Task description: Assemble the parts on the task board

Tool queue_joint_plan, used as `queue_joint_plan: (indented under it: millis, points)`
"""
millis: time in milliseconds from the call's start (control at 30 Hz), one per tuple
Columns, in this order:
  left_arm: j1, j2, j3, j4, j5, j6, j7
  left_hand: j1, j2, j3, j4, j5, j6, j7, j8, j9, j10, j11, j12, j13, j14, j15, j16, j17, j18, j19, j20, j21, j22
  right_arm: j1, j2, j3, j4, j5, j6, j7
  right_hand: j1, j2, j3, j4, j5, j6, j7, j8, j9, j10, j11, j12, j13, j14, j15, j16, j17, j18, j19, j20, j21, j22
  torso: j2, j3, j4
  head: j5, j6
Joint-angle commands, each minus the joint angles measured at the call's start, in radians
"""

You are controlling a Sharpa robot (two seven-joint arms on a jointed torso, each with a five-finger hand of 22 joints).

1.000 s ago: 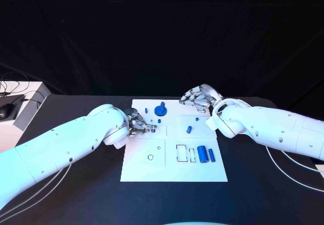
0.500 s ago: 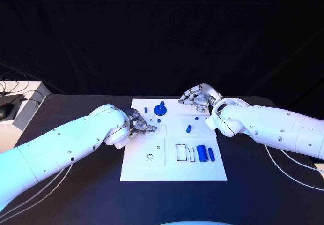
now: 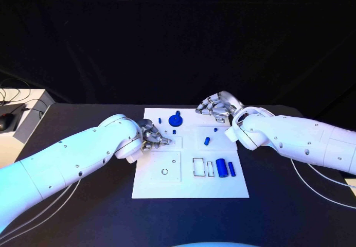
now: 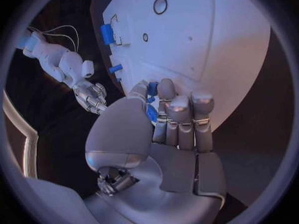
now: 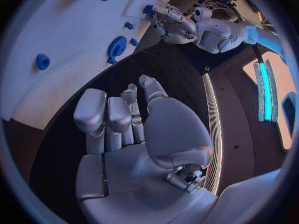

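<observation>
From the head, my left robot hand point(image 3: 154, 138) pinches a small blue part point(image 3: 167, 142) over the task board's point(image 3: 189, 185) left edge; my right robot hand point(image 3: 217, 109) hovers at its far right corner, fingers curled, holding nothing. My left wrist shows that part point(image 4: 151, 109) between thumb and fingertips. My right wrist shows loosely curled fingers point(image 5: 112, 117) over the table point(image 5: 168, 72) beside the board

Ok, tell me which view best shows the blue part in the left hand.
Left wrist view: the blue part sits pinched in the left hand, close up. Head view mostly hides it behind the fingers. In the right wrist view it shows small and distant.
</observation>
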Motion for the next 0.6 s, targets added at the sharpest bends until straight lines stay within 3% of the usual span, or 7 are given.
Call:
queue_joint_plan:
  millis: [33, 167, 267, 467, 600]
  points:
    - [-0.002, 0.003, -0.002, -0.002, 0.015, 0.011, 0.014, 0.02, 0.01, 0.018, -0.005, 0.003, -0.001, 0.001, -0.007, -0.004, -0.007, 0.001, 0.002, 0.001, -0.004, 0.0, 0.002, 0.002, -0.017, -0.008, 0.003, -0.003, 0.0, 0.0, 0.0, 0.0, 0.002, -0.012, 0.011, 0.004, -0.006, 0.004, -0.001, -0.004, 0.003, 0.006, -0.001, -0.004, -0.001, 0.003, -0.002, -0.005, 0.001, 0.0, -0.003, -0.006, 0.0, -0.006, 0.068, -0.013, -0.005, 0.122, 0.0, 0.0002, -0.0004, 0.0, 0.0]
    - [-0.002, 0.004, -0.002, -0.002, 0.017, 0.009, 0.023, 0.043, 0.032, 0.051, -0.016, 0.003, -0.005, 0.0, -0.014, -0.01, -0.009, 0.001, 0.0, 0.0, -0.005, -0.001, 0.002, 0.004, -0.017, -0.009, 0.003, -0.003, 0.0, 0.0, 0.0, 0.0, 0.001, -0.012, 0.012, 0.004, -0.006, 0.004, -0.001, -0.004, 0.003, 0.006, -0.001, -0.004, -0.001, 0.003, -0.002, -0.005, 0.001, 0.0, -0.003, -0.006, 0.0, -0.006, 0.068, -0.013, -0.005, 0.122, 0.0, 0.0001, -0.0003, 0.0, -0.001]
    - [-0.002, 0.004, -0.002, -0.002, 0.022, 0.008, 0.032, 0.069, 0.032, 0.115, -0.027, 0.005, -0.011, 0.0, -0.021, -0.017, -0.013, 0.002, -0.005, -0.002, -0.006, -0.001, 0.004, 0.008, -0.018, -0.013, 0.003, -0.006, 0.0, 0.0, 0.001, 0.0, 0.001, -0.013, 0.014, 0.003, -0.006, 0.004, -0.001, -0.004, 0.003, 0.006, -0.001, -0.004, -0.001, 0.003, -0.002, -0.005, 0.001, 0.0, -0.003, -0.006, 0.0, -0.006, 0.068, -0.013, -0.005, 0.122, -0.001, -0.0001, -0.0003, 0.0, -0.001]
    - [-0.002, 0.004, -0.002, 0.002, 0.032, -0.001, 0.052, 0.066, -0.019, 0.331, -0.055, 0.005, -0.027, 0.005, -0.012, -0.007, -0.007, 0.003, -0.021, -0.013, -0.004, 0.001, 0.009, 0.022, -0.023, -0.017, 0.0, -0.006, 0.002, 0.0, 0.001, 0.0, 0.0, -0.014, 0.017, 0.001, -0.006, 0.004, -0.001, -0.004, 0.003, 0.006, -0.001, -0.004, -0.001, 0.003, -0.002, -0.005, 0.001, 0.0, -0.003, -0.006, 0.0, -0.006, 0.068, -0.013, -0.005, 0.122, 0.0, -0.0003, 0.0002, 0.0, 0.0]
    - [-0.002, 0.003, -0.002, 0.004, 0.036, -0.008, 0.062, 0.027, -0.037, 0.424, -0.095, 0.002, -0.036, 0.006, 0.007, 0.012, 0.002, 0.003, -0.025, -0.016, -0.003, 0.002, 0.008, 0.025, -0.023, -0.017, 0.001, -0.004, 0.004, -0.001, 0.002, 0.0, -0.001, -0.016, 0.02, 0.0, -0.006, 0.004, -0.001, -0.004, 0.003, 0.006, -0.001, -0.004, -0.001, 0.003, -0.002, -0.005, 0.001, 0.0, -0.003, -0.006, 0.0, -0.006, 0.068, -0.013, -0.005, 0.122, -0.001, -0.0001, -0.0005, 0.0, 0.001]
